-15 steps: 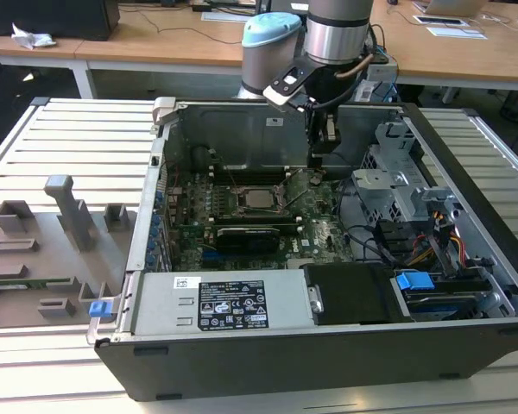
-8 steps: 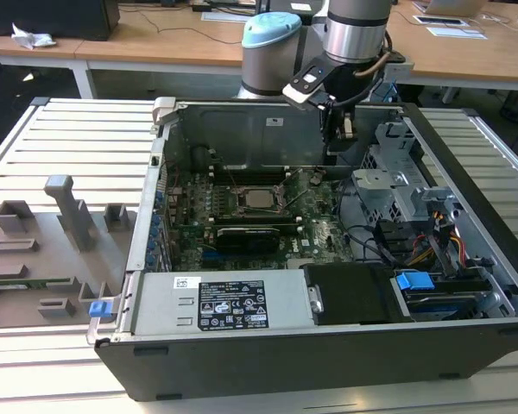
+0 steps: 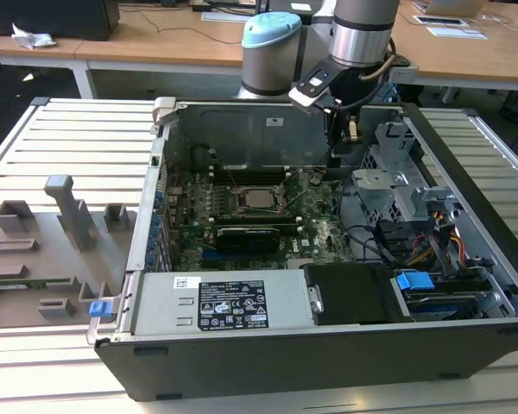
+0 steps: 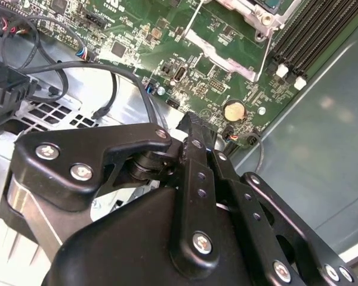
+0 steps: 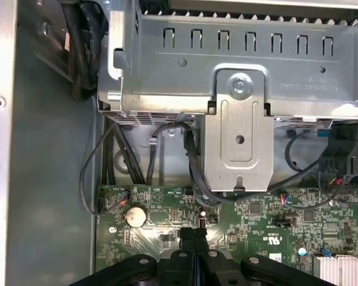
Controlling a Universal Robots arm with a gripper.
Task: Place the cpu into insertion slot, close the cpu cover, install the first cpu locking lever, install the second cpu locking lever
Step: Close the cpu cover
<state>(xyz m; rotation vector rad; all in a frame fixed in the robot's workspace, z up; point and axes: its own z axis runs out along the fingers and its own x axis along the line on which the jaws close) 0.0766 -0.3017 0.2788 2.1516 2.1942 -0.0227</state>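
The open computer case (image 3: 160, 216) lies on the table with its green motherboard facing up. Near the board's middle sits the insertion slot (image 3: 259, 200), and a silver-grey square that looks like the cpu (image 3: 260, 199) lies in it. A silver metal frame, the cpu cover (image 4: 250, 13), edges the socket in the second wrist view; whether it is latched I cannot tell. Two thin silver lever rods (image 4: 264, 56) run beside it. My gripper (image 3: 337, 153) hangs above the board toward the exterior view's right of the socket, near the case's back wall. Its fingers (image 4: 190, 128) are shut together with nothing between them, as the gripper (image 5: 194, 232) also shows in the first wrist view.
A metal drive cage (image 5: 238, 128) with black cables stands close to the gripper. A long black card (image 3: 250, 235) lies in front of the socket, the power supply (image 3: 216, 302) along the case front. A coin battery (image 4: 232, 110) sits below the fingers. Grey fixtures (image 3: 52, 241) stand at the exterior view's left.
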